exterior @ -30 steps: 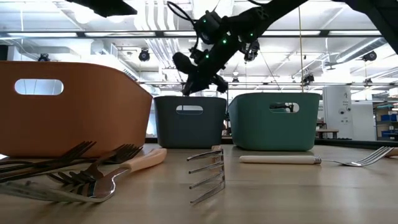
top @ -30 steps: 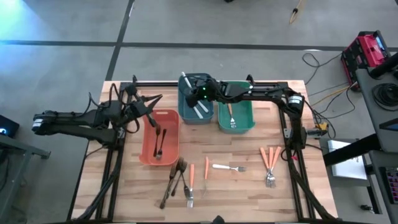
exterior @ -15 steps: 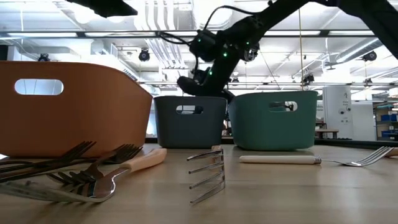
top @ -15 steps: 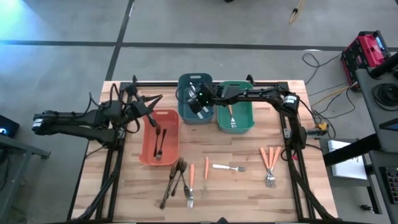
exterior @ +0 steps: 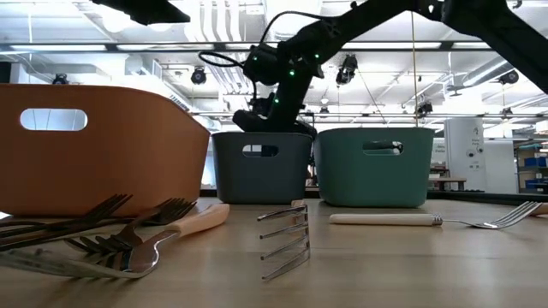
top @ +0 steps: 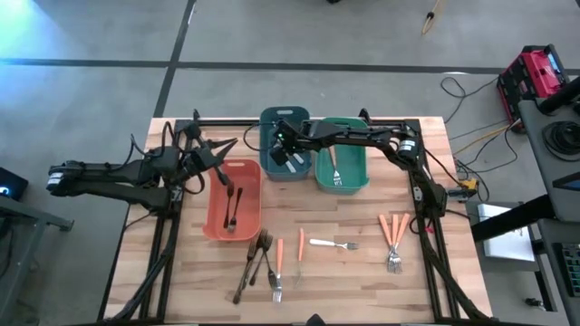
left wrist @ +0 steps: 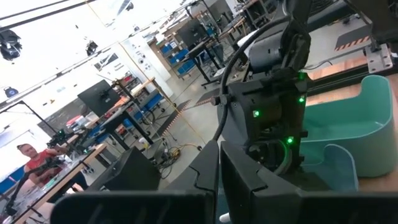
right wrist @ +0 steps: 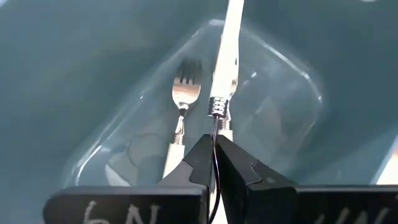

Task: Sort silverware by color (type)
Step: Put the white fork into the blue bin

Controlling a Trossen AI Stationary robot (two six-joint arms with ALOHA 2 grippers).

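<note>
Forks (exterior: 111, 224) lay piled up close on the wood table (exterior: 411, 265), next to the orange bin (exterior: 103, 150). An arm (exterior: 342, 30) dipped its gripper (exterior: 270, 120) right over the blue bin (exterior: 261, 167), green bin (exterior: 377, 167) beside it.

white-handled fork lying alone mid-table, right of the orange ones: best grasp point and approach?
Grip the white-handled fork on its straight handle, near mid-length, coming straight down with the fingers across it. It lies flat and alone, tines toward the table's right side, bare wood all round it. The handle gives a thicker, even section; the tines are thin and splayed. The right gripper is over the blue bin.
</note>
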